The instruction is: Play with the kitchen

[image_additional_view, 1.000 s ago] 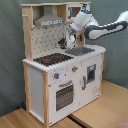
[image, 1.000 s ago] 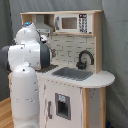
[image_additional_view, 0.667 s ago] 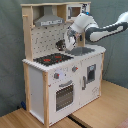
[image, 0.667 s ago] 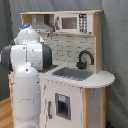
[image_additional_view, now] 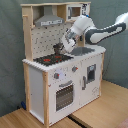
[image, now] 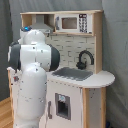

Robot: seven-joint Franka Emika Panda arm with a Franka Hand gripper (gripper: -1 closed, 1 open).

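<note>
One arm only; its jaws (image_additional_view: pixel 58 48) hang low over the back of the stovetop (image_additional_view: pixel 51 59) in the second exterior view, and I cannot tell whether they are clenched or released, or whether they touch anything. In the first exterior view the arm's white body (image: pixel 31 75) blocks that spot. The kitchen (image_additional_view: pixel 65 75) stands on a wood floor (image_additional_view: pixel 100 112), sink (image: pixel 74 74) and black faucet (image: pixel 84 59) beside the stovetop. Likely stiff, heavy, won't shift; take hold at small movable parts: knobs (image_additional_view: pixel 56 76), oven door handle (image_additional_view: pixel 65 84), faucet. Painted wood, probably slippery.
</note>
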